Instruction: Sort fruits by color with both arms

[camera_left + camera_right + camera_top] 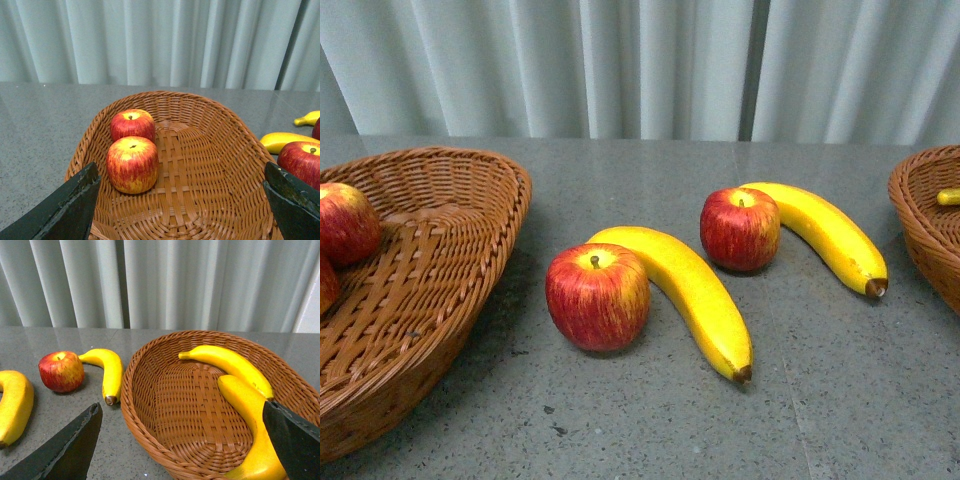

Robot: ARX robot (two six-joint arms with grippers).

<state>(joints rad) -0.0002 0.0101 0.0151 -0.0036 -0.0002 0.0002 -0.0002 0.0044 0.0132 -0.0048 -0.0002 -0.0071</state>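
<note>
Left gripper (181,172) wide, empty, by apple basket (210,165), right gripper (181,410) likewise by banana basket (185,405)

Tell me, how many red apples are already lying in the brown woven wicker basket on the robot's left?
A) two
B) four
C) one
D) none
A: the left wrist view shows the brown woven wicker basket holding exactly two fruits, a red apple streaked yellow and a darker red apple beside it.
</note>
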